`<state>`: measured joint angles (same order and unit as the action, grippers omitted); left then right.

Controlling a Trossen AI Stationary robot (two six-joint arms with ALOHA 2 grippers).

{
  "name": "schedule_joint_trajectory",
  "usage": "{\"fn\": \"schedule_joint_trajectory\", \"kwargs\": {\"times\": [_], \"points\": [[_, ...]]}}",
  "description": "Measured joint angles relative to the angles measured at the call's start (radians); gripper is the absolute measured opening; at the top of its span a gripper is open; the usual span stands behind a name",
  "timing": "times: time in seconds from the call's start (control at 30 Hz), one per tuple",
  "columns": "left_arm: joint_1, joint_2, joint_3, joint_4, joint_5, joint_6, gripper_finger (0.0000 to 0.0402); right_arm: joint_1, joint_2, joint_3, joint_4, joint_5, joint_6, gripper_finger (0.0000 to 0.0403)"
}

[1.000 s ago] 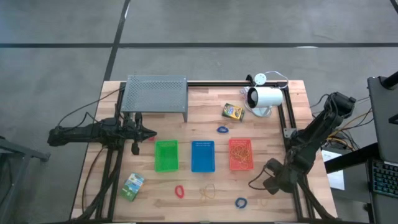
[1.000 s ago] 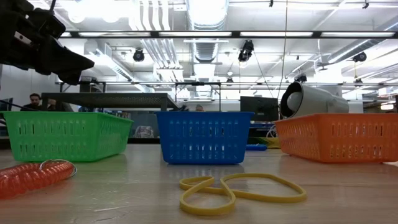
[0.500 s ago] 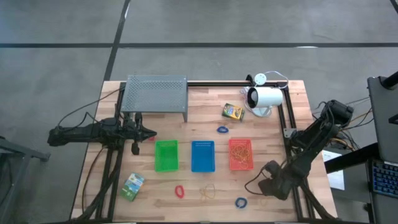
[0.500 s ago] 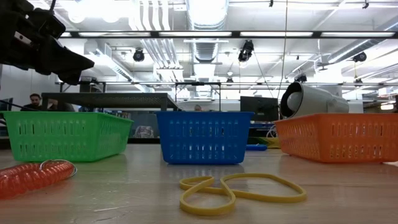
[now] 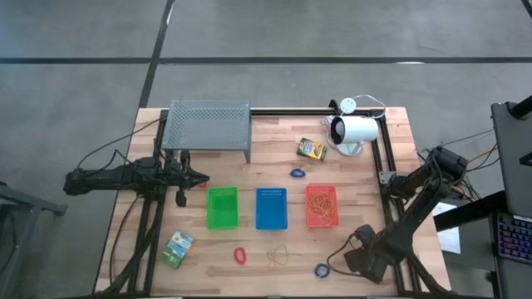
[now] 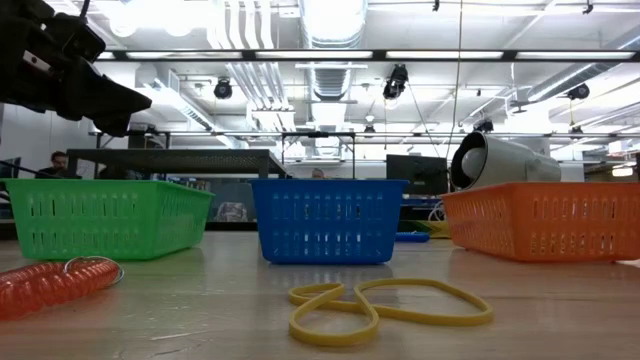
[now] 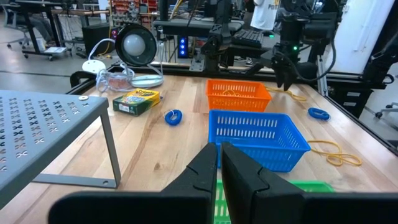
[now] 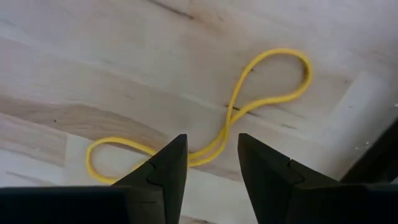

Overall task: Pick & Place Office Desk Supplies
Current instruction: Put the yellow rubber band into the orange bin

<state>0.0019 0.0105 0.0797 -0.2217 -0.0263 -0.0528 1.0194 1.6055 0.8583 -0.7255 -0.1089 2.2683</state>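
Note:
My right gripper point(image 5: 350, 264) point(image 8: 211, 146) points down, open, near the table's near right corner. A thin yellow rubber band point(image 8: 234, 111) lies flat on the wood beneath it; the fingers stand on either side of its crossed middle. Just left lies a blue elastic loop point(image 5: 322, 270). More supplies lie loose: a second yellow band point(image 5: 278, 256), a red loop point(image 5: 240, 256), another blue loop point(image 5: 298, 174) and two crayon boxes point(image 5: 311, 149) point(image 5: 177, 248). My left gripper point(image 5: 202, 178) point(image 7: 219, 163) is shut and empty, held level at the table's left.
Green point(image 5: 222, 208), blue point(image 5: 271, 208) and orange point(image 5: 322, 206) baskets stand in a row mid-table; the orange one holds thin bands. A grey perforated rack point(image 5: 208, 126) and a white cylindrical device point(image 5: 356, 130) stand at the far edge. A black frame rail point(image 5: 384, 166) runs along the right side.
My right gripper has travelled toward the table's near edge and a little left, coming beside the blue loop. My left arm has kept still.

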Motion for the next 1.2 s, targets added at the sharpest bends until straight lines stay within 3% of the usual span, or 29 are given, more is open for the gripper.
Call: {"fn": "schedule_joint_trajectory", "kwargs": {"times": [0.8, 1.2], "points": [[0.0, 0.0, 0.0, 0.0, 0.0, 0.0, 0.0028, 0.012, 0.033, -0.002, 0.01, 0.003, 0.052, 0.012], [0.0, 0.0, 0.0, 0.0, 0.0, 0.0, 0.0028, 0.012, 0.033, -0.002, 0.006, 0.0, 0.021, 0.0045]]}}
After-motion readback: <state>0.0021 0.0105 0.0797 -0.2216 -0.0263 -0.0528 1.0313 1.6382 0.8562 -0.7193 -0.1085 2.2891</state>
